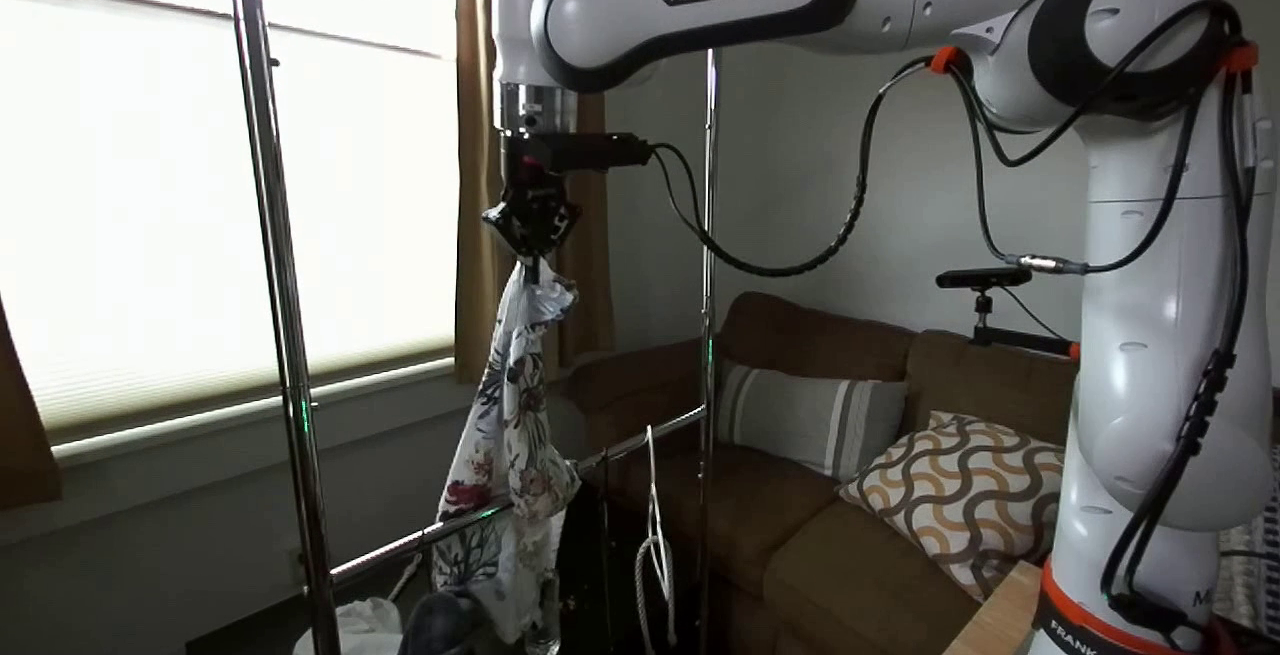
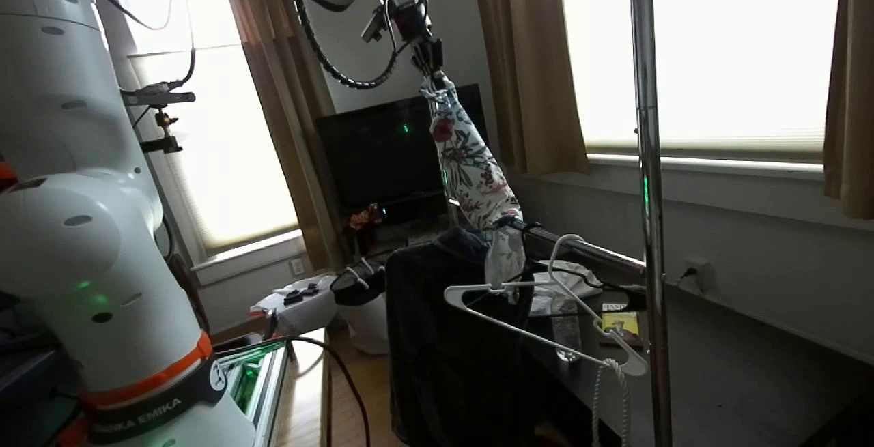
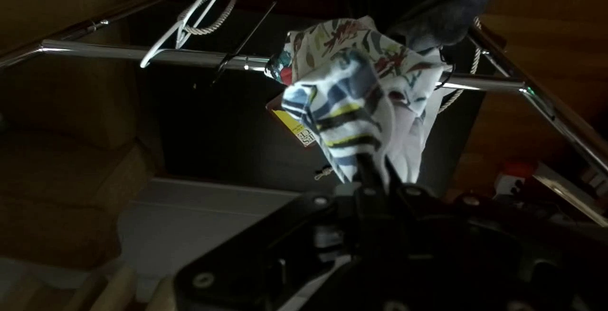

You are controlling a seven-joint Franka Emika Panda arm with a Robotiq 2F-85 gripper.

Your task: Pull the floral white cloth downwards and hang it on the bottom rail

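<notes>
The floral white cloth (image 1: 525, 415) is held at its upper end by the claw (image 1: 532, 271), the jaws of which are drawn narrowly together on a gathered fold. The claw is positioned above the bottom rail (image 1: 385, 550), and the cloth is suspended from it in a limp, creased length. In an exterior view, one part of the cloth is crossed by the rail, while another part is draped in front; the lower end is hung below rail level. The rail is supported between two upright poles (image 1: 290, 335). A white hanger (image 2: 526, 334) is hooked on the same rail, and a rope loop (image 2: 625, 399) is hung from it. A patterned cushion (image 1: 960, 490) is placed on the brown sofa (image 1: 790, 505).
</notes>
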